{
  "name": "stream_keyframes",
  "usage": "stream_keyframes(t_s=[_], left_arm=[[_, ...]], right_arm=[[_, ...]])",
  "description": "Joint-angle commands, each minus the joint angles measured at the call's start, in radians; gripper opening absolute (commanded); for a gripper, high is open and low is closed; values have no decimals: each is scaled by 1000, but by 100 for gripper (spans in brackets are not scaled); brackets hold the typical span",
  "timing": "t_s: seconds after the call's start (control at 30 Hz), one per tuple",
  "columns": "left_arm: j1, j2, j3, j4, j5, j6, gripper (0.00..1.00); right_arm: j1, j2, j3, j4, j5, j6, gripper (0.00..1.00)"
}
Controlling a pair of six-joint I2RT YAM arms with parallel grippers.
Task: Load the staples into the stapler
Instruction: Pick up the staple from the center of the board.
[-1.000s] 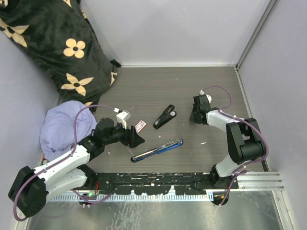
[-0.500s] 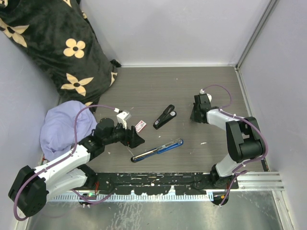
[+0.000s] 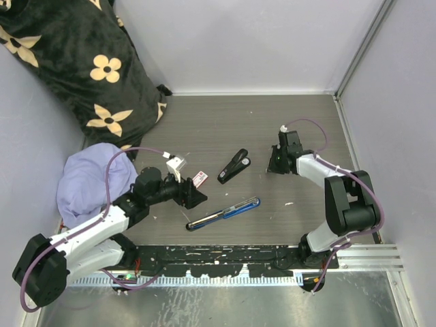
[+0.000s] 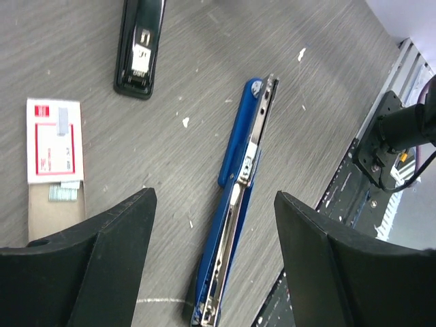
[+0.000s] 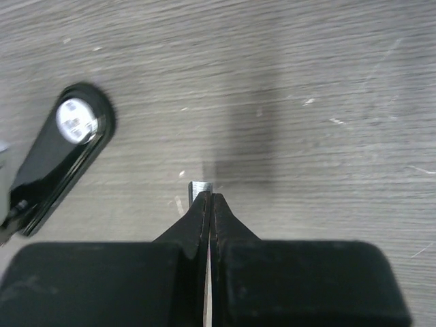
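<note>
The staples box (image 3: 199, 178) lies just left of centre on the surface (image 3: 225, 122), its tray slid out. The left gripper (image 3: 193, 197) hangs open just below it, its fingers above the table, short of the blue stapler (image 4: 235, 197), which lies opened flat. At centre right, the right gripper (image 5: 208, 199) is closed beside the black stapler (image 3: 234, 166). A small metal strip (image 5: 201, 186) sits at its tips; I cannot tell whether it is held.
</note>
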Motion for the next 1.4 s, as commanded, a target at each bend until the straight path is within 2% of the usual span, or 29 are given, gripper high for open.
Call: stream_keyframes(t_s=[0.0, 0.1, 0.23, 0.4, 0.57, 0.87, 1.0, 1.2, 1.37], left_arm=[[-41, 3, -31, 211, 16, 78, 72], [-114, 23, -31, 249, -64, 164, 72], [-258, 66, -16, 297, -197, 311, 72], [-425, 170, 25, 359, -360, 528, 69], [-520, 213, 12, 483, -471, 698, 70], [-674, 242, 4, 549, -722, 944, 70], [-716, 275, 11, 567, -772, 997, 69], [-720, 285, 27, 540, -785, 1003, 63], [-736, 292, 59, 487, -783, 1029, 49]], right_arm=[[-2, -79, 86, -117, -189, -70, 1], [-1, -91, 107, -203, -294, -97, 1], [17, -112, 115, -273, -523, -94, 1], [165, -123, 168, -355, -651, -89, 1], [276, -128, 198, -374, -742, -51, 1], [376, -91, 256, -457, -752, -62, 1], [387, -85, 280, -487, -753, -73, 1], [389, -82, 300, -548, -754, -117, 1], [390, -86, 302, -563, -765, -132, 1]])
